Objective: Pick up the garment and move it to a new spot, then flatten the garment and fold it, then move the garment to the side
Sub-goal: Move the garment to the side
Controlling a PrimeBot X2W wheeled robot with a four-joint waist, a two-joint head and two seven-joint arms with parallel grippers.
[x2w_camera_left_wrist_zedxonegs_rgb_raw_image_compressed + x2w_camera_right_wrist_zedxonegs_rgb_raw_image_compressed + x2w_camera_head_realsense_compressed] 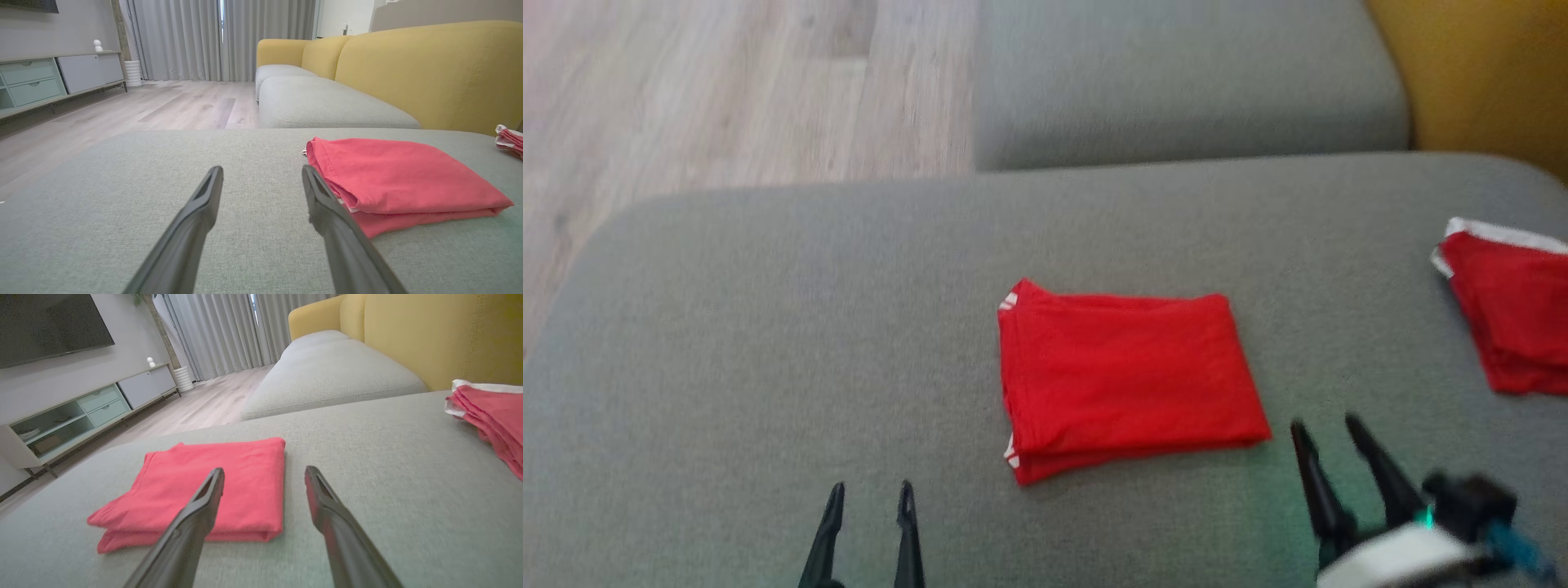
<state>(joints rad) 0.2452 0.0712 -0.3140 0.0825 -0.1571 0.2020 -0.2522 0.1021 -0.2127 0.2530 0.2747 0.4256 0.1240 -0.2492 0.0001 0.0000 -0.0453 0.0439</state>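
Note:
The garment lies folded into a red rectangle in the middle of the grey cushion, with bits of red-and-white striped trim at its left corners. My left gripper is open near the front edge, left of the garment and apart from it. In the left wrist view, the left gripper has the garment just beside its right finger. My right gripper is open just off the garment's front right corner, empty. The right wrist view has the right gripper over the garment's near right edge.
A second folded red garment with white edge trim lies at the cushion's right edge. Another grey seat cushion sits behind, and the yellow sofa back is at the far right. Wooden floor lies beyond the left edge.

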